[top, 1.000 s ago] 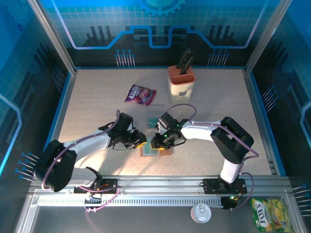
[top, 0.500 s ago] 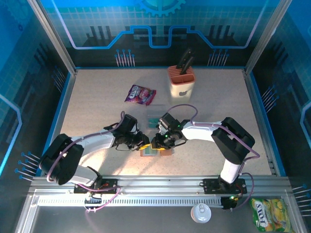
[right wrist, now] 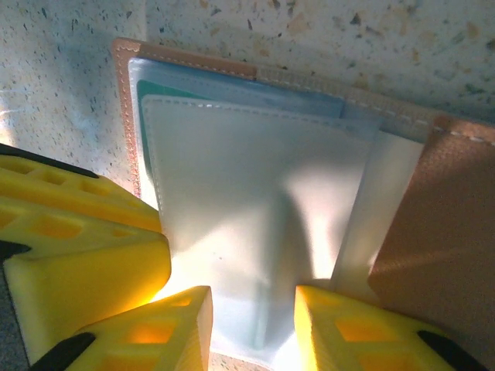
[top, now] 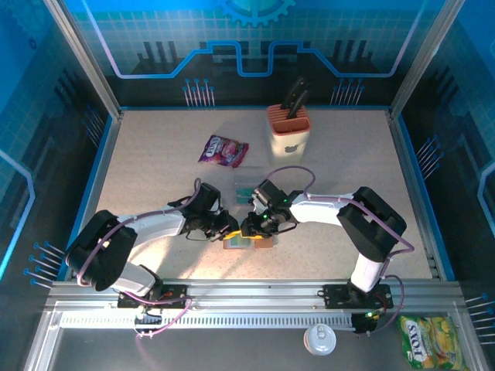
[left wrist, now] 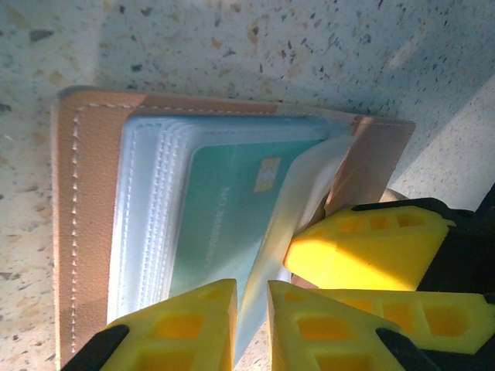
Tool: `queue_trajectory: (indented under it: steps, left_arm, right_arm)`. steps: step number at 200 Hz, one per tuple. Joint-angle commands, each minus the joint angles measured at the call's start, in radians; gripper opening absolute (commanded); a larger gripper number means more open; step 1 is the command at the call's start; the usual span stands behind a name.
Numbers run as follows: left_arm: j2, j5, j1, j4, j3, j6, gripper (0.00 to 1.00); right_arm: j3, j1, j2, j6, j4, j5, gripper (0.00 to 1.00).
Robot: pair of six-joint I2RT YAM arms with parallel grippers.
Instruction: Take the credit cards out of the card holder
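Observation:
The brown card holder [top: 265,242] lies open near the table's front, its clear sleeves fanned out [left wrist: 155,201]. A teal credit card [left wrist: 224,224] sits in a sleeve. My left gripper [left wrist: 252,309] reaches in from the left [top: 230,229]. Its jaws are nearly together on the edge of that card and the clear flap over it. My right gripper [right wrist: 253,317] comes from the right [top: 249,229] and squeezes a bowed clear sleeve [right wrist: 255,224] of the holder. Other teal credit cards [top: 244,188] lie in a clear box behind the holder.
A purple snack packet [top: 223,150] lies at the back left of centre. A beige knife block [top: 288,127] with an orange top stands behind it to the right. A white cup [top: 319,338] and a yellow packet [top: 424,340] sit off the table's front.
My left arm has shifted a little to the right toward the holder and its jaws have narrowed. The right gripper has stayed in place on the sleeve.

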Motion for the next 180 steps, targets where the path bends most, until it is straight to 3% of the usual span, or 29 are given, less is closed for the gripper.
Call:
queue_trajectory:
  steps: [1,98,180]
  left_arm:
    - [-0.012,0.018,-0.007,0.002,0.028,-0.003,0.18]
    - [-0.005,0.031,-0.01,-0.041,0.098,0.009,0.16]
    - [0.123,0.028,-0.059,-0.042,0.207,0.014,0.16]
  right_arm:
    - [-0.01,-0.009,-0.038,0.015,-0.015,-0.003,0.34]
    - [-0.025,-0.041,-0.139,0.002,-0.055,0.037,0.34]
    - [-0.099,-0.09,-0.236,-0.012,-0.066,0.047,0.34]
